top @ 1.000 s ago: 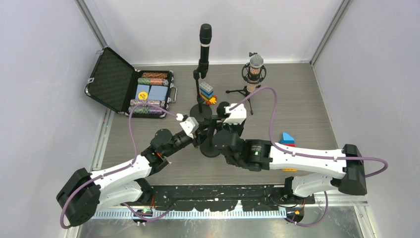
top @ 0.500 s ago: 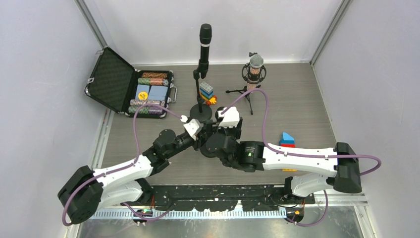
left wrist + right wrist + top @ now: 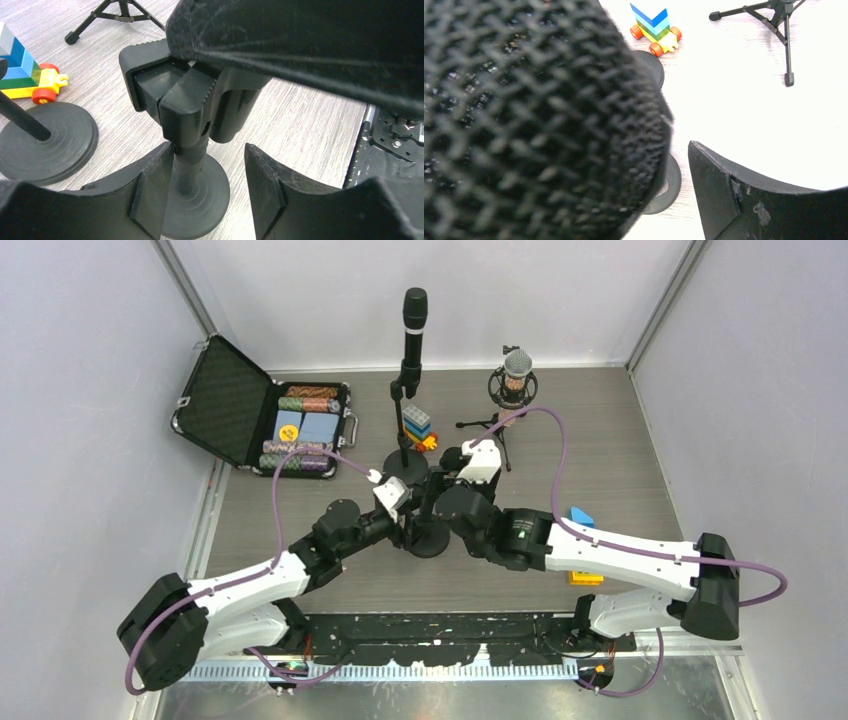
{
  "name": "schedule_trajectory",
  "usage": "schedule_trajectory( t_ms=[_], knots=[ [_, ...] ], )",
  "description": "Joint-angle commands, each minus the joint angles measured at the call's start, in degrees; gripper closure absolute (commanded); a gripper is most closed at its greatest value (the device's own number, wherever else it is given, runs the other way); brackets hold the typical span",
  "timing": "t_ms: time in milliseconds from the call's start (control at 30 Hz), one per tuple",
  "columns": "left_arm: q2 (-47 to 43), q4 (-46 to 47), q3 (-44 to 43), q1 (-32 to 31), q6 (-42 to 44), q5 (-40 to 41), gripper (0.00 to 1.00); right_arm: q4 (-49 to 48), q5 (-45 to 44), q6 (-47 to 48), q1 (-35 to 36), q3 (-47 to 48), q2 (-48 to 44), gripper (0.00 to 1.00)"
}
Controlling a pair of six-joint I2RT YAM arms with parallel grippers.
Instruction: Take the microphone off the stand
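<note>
Microphone (image 3: 534,115): its mesh head fills the right wrist view, hard up against that camera. From above it shows in part, just behind the right wrist. It reads as seated in its holder, not yet lifted.
Stand (image 3: 430,540): this is the near one, upright, with its round base on the desk (image 3: 610,440) between the two arms. In the left wrist view its pole rises to a ribbed clip (image 3: 170,95).
Left fingers (image 3: 150,197): spread, one on either side of the pole, low down. One is just beside or touching the pole and the other is apart from it. Nothing is pinched.
Right fingers (image 3: 749,200): only one shows, to the right of the mesh head and apart from it. The other is hidden behind the head, but they are wide open and do not grip.
Just changed: over the last second the right wrist swung in over the stand, then eased back toward the far right, uncovering the round base again. The left wrist crept in toward the pole and sank lower, and is still moving. The stand appears to be in the same spot.
Meaning: the approach looks nearly finished, but the hold is not yet made. The left side seems set to brace the pole and the right to take the head end.
Next needs: the left fingers should close on the pole first, or the stand will likely tip when the right pulls up.
Bystanders: the tall microphone (image 3: 413,330) and the tripod microphone (image 3: 516,375) stand well apart behind.
</note>
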State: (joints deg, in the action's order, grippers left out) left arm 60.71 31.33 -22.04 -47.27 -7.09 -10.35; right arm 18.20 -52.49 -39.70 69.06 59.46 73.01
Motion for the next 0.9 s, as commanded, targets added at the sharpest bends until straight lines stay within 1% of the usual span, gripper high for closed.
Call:
schedule_trajectory(
  t_ms=[0, 33, 100, 200, 267, 333, 433, 567, 600, 667, 800, 867],
  knots=[
    [-3.88, -1.01, 0.31, -0.5, -2.05, -1.3, 0.42, 2.55, 5.84, -2.3, -2.54, -2.17, -2.9, 0.18],
    [-4.74, -1.09, 0.29, -0.46, -2.07, -1.21, 0.41, 2.2, 5.85, -1.85, -2.79, -2.29, -3.24, 0.19],
    [-6.82, -1.25, 0.1, -0.46, -2.13, -0.92, 0.35, 1.18, 6.06, -0.53, -3.1, -2.55, -4.05, 0.22],
    [-9.13, -2.08, -0.78, -0.46, -1.32, -0.01, 0.27, 0.27, 7.48, 2.36, -3.14, -2.06, -4.33, 0.28],
    [-10.23, -3.33, -2.07, -0.46, -0.33, 1.81, 0.2, 0.19, 9.22, 4.81, -3.14, -1.51, -4.06, 0.3],
    [-10.72, -5.61, -4.15, -0.38, 1.59, 2.87, 0.17, 0.32, 10.31, 6.82, -3.14, -1.04, -3.8, 0.3],
    [-10.6, -8.75, -6.41, -0.05, 2.98, 2.97, 0.16, 0.29, 10.93, 9.35, -3.14, -0.48, -3.8, 0.27],
    [-11.04, -5.27, -4.99, 0.43, 3.32, 2.46, 0.23, 0.68, 10.56, 11.24, -3.15, 1.02, -4.13, 0.23],
    [-10.88, -4.15, -4.98, 0.68, 3.7, 2.33, 0.23, 0.73, 10.39, 11.6, -3.14, 1.23, -4.21, 0.23],
    [-10.42, -4.05, -6.03, 1.55, 4.49, 1.23, 0.19, 0.79, 10.13, 11.8, -3.15, 1.91, -4.32, 0.22],
    [-8.72, -5.97, -7.25, 4.84, 4.18, -5.13, 0.17, 1.03, 9.31, 11.51, -3.14, 3.11, -4.69, 0.21],
    [-8.08, -1.84, -6.18, 6.55, 2.74, -8.06, 0.15, 0.63, 9.22, 11.31, -3.14, 3.27, -5.23, 0.21]
  ],
)
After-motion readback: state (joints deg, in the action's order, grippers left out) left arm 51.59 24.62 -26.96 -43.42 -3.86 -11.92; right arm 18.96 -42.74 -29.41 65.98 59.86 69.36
